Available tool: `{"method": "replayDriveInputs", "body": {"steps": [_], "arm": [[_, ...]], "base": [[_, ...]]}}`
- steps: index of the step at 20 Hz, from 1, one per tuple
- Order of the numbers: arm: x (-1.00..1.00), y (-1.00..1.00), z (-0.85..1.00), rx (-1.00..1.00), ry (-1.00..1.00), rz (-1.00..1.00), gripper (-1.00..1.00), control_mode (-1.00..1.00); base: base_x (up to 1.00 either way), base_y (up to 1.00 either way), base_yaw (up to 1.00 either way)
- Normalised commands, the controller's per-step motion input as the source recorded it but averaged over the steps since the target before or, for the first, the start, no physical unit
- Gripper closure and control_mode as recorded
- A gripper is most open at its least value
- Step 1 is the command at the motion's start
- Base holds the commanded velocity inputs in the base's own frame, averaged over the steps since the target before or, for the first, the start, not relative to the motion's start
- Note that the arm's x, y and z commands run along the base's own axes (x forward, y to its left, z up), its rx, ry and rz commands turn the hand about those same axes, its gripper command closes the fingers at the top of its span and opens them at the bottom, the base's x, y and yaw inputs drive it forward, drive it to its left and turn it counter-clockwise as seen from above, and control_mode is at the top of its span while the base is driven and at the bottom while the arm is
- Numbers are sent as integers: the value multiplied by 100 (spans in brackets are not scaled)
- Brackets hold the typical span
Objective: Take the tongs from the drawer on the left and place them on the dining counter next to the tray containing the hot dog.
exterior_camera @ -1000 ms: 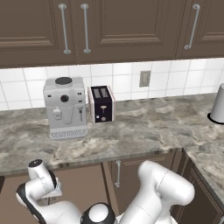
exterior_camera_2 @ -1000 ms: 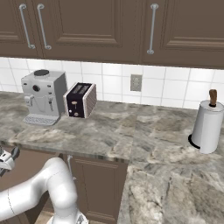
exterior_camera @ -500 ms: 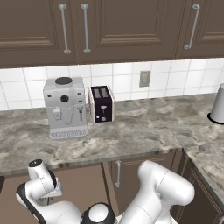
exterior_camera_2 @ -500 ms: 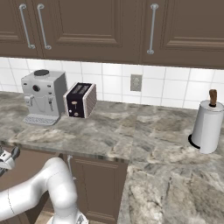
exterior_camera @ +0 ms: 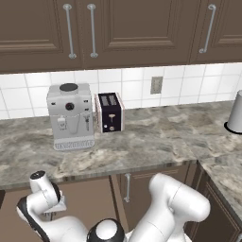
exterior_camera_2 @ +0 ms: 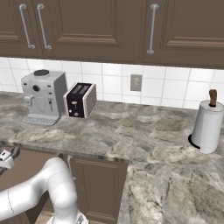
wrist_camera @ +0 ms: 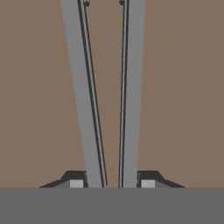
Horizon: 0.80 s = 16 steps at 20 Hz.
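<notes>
Tongs point(wrist_camera: 109, 92) run past the top edge.

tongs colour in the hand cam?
Plain grey metal: the tongs show best in the hand view, two long arms against the brown drawer floor.

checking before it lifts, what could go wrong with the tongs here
The fingers straddle both arms of the tongs near one end, so lifted from there the long arms could droop or swing. The arms spread wider further from the gripper, so squeezing may spring them or let them slip. The hand works low under the counter; rising carelessly could clip its edge.
</notes>
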Motion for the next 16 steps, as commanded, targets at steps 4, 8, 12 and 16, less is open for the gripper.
{"method": "replayDriveInputs", "body": {"steps": [4, 8, 12, 16], "arm": [[-28, 5, 17, 0, 0, 0, 100, -100], [-50, 7, 6, 0, 0, 0, 100, -100], [-64, 3, 17, 0, 0, 0, 100, -100], [-66, 0, 57, 0, 0, 0, 100, -100]], "base": [[0, 0, 0], [0, 0, 0], [0, 0, 0], [0, 0, 0]]}}
